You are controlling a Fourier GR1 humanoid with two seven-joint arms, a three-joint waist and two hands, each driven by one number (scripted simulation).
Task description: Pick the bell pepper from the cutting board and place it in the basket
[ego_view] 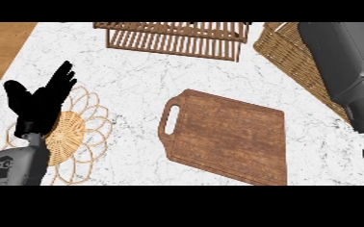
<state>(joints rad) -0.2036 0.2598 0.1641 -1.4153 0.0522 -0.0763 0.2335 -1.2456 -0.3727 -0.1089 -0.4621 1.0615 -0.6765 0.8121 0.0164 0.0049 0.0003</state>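
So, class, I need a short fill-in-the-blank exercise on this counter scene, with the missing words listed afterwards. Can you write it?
1. The cutting board is made of ____.
2. The robot's left hand shows above a round woven ____.
3. The board's handle slot is at its ____ end in the head view.
4. The wicker basket stands at the view's upper ____.

Missing words: wood; mat; left; right

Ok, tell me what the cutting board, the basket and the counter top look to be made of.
Cutting board: looks like dark stained wood, matt, with blotchy grain and a cut-out handle slot. Basket: seems woven wicker, tan, a tight weave pattern on its wall. Counter: probably marble or a look-alike, white with thin grey veins.
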